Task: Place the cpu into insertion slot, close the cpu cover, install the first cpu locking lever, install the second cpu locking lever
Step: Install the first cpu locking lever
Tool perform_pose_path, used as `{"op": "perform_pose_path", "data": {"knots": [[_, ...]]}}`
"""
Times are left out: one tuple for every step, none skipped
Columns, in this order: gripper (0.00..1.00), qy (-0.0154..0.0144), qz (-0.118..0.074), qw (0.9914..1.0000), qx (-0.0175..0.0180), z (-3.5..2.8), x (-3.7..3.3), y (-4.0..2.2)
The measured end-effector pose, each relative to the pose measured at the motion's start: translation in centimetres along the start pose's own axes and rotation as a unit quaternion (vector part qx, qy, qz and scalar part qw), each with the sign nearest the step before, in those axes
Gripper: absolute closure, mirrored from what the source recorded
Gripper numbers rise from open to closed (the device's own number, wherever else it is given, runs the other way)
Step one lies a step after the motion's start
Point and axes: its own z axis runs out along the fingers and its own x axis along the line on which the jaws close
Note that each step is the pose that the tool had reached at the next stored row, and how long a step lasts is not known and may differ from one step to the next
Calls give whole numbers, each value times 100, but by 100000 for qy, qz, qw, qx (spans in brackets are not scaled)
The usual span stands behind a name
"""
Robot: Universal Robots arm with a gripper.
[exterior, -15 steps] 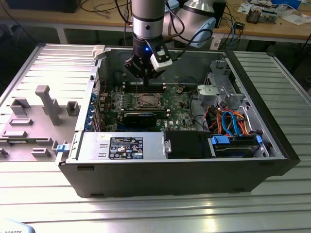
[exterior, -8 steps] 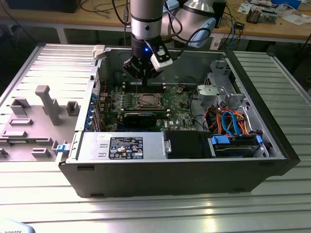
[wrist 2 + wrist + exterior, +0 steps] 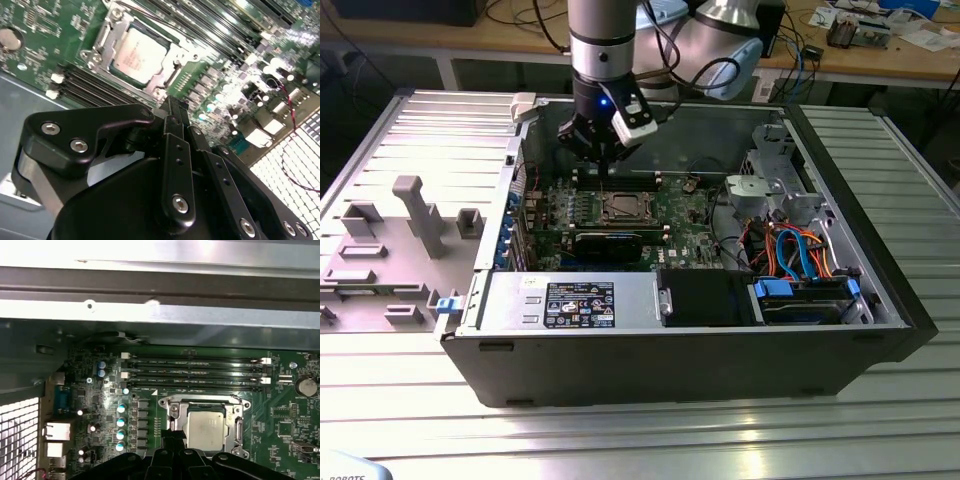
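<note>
Cpu [image 3: 136,54] sits in the insertion slot [image 3: 172,412] with the cpu cover [image 3: 102,40] down around it — framed so the chip stays seated. Gripper [image 3: 603,150] hovers just beyond the socket, holding nothing; fingers [image 3: 176,112] look drawn together, ready to nudge a lever.

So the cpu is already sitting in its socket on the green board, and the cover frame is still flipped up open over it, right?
Partly. The cpu does sit in the insertion slot, but the cpu cover is not flipped up: both wrist views show the metal frame lying flat around the chip.
</note>
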Motion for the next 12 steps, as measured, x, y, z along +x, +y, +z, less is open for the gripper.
{"op": "perform_pose_path", "data": {"knots": [[89, 5, -199, 100000, -4, 0, 59, 3], [89, 8, -379, 99999, -8, 0, 84, 6], [89, 16, -497, 99999, -6, 0, 96, 16], [89, 26, -565, 99998, -1, -1, 102, 25], [89, 21, -631, 99998, -6, 0, 103, 41], [89, 22, -680, 99998, -4, 0, 103, 54], [89, 23, -738, 99997, -5, 1, 103, 73], [89, 26, -799, 99997, -8, 1, 102, 87], [89, 26, -886, 99996, -12, 2, 102, 106], [89, 31, -989, 99995, -9, 3, 100, 133], [89, 29, -1091, 99994, -15, 4, 99, 168], [89, 34, -1168, 99993, -11, 4, 99, 186]]}}
